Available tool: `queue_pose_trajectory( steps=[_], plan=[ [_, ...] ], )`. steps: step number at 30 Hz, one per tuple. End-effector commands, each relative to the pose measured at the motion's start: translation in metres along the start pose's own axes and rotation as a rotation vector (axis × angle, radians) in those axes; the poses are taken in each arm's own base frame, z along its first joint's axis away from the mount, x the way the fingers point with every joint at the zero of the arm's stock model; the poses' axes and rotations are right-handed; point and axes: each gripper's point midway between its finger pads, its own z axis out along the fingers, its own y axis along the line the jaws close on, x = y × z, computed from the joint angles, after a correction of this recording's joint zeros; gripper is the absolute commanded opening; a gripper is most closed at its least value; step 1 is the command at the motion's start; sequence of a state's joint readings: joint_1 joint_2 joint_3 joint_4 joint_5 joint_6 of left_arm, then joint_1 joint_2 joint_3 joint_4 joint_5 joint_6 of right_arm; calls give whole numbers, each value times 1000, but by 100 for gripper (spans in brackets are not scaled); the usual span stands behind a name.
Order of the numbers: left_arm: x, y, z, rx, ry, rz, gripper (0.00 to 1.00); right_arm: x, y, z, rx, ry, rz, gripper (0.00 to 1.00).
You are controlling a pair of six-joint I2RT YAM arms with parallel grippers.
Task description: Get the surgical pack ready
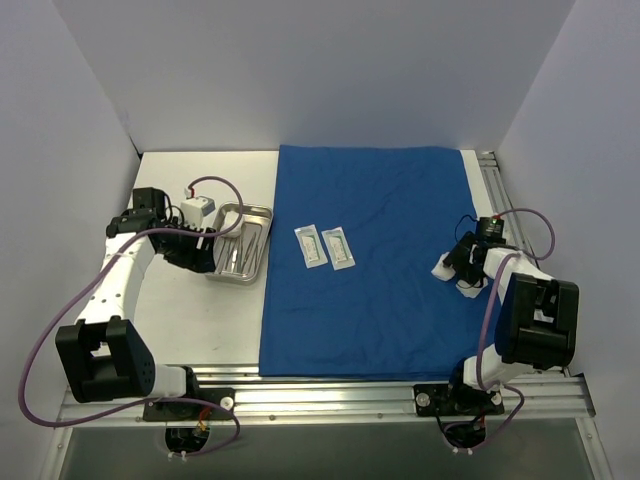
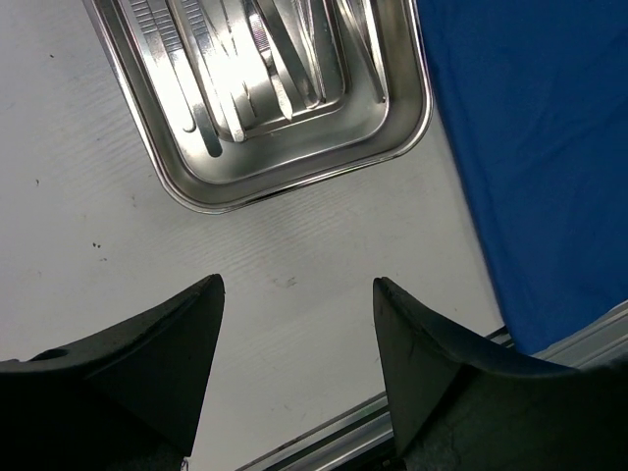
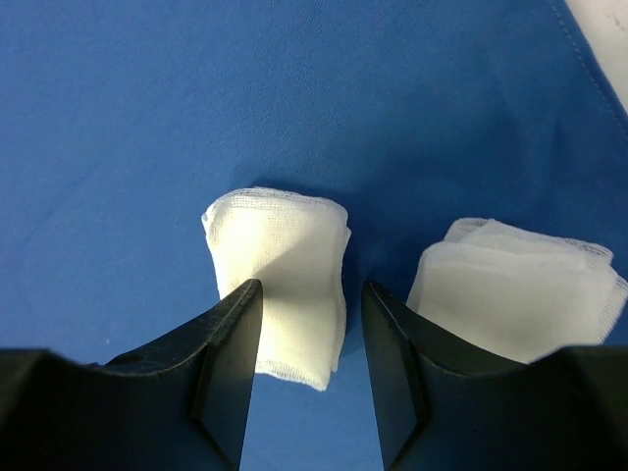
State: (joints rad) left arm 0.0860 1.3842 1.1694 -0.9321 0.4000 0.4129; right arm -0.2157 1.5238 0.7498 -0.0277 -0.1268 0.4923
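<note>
1. Left fingers (image 2: 137,373): apart, holding nothing, over bare white worktop (image 2: 245,265).
2. Right fingers (image 3: 221,363): apart, not clamped on anything. A folded white gauze pad (image 3: 280,265) lies on the cloth under the gap between them. The left-hand finger overlaps its edge, and a strip of blue shows between the pad and the other finger.
3. A second gauze pad (image 3: 520,294) lies just beside the first, outside the gap. Both sit near the right edge of the royal-blue drape (image 1: 390,200).
4. Steel tray (image 2: 304,172): just beyond the left fingers, flat on the worktop, off the cloth. One corner is just beside the drape's left edge.
5. Thin metal instruments (image 2: 245,59) lie inside the tray, side by side. Their number cannot be told.
6. Two white sachets, one (image 1: 311,246) and the other (image 1: 339,246), lie side by side on the left part of the drape, between the tray and the gauze and well apart from the gauze.
7. The drape is spread flat and open, from near the arm bases to the far part of the worktop.
</note>
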Motion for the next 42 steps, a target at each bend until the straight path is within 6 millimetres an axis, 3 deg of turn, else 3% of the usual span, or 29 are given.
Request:
queue_pose_trajectory(
  steps=[1, 9, 15, 18, 25, 31, 34, 40, 42],
  plan=[
    [-15, -5, -6, 31, -39, 35, 71, 8, -5, 6, 0, 23, -10, 41],
    [-16, -1, -7, 8, -40, 25, 71, 12, 2, 15, -59, 16, -6, 40],
    [-17, 1, -7, -6, -43, 21, 71, 16, 18, 14, -156, 28, -2, 32],
    [-17, 1, -7, -12, -45, 19, 71, 13, 24, 11, -185, 23, -5, 18],
    [-16, 4, -5, -24, -41, 15, 71, -7, 24, -13, -165, -55, -43, 2],
    [-15, 6, -6, -33, -43, 14, 71, -22, 14, -44, -103, -119, -47, 0],
    [-15, 7, -5, -40, -41, 14, 71, -26, -2, -54, -32, -131, -16, 0],
    [-15, 8, -5, -46, -42, 12, 71, -14, -46, -54, 96, -62, 38, 0],
    [-14, 8, -5, -48, -39, 10, 71, -15, -45, -53, 79, -64, 56, 0]
  ],
)
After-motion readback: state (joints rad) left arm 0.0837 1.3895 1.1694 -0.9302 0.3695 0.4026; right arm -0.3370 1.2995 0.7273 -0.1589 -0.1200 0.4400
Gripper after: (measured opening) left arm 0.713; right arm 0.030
